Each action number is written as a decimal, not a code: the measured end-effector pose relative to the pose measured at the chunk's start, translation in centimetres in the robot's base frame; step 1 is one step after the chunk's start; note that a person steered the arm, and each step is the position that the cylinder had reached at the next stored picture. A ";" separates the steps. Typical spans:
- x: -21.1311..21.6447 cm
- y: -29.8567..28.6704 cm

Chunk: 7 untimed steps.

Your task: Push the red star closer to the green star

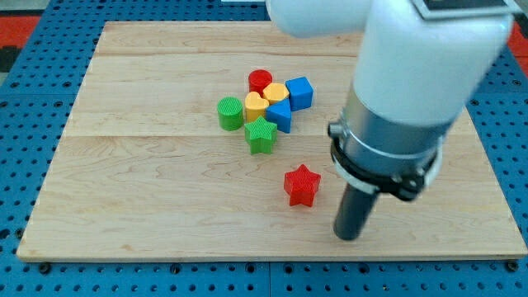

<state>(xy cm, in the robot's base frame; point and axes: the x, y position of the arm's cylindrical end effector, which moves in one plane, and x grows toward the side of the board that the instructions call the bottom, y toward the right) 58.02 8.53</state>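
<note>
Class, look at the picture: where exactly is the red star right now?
The red star sits alone toward the view's bottom, below and right of the green star. My tip is just to its lower right, not touching.

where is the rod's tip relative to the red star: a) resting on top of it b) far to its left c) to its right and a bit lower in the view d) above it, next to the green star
c: my tip sits on the board just to the view's right of the red star and slightly lower, apart from it, while the green star lies up and to the left.
</note>
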 end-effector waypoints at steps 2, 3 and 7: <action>-3.3 -0.9; 1.0 0.9; -4.0 -0.3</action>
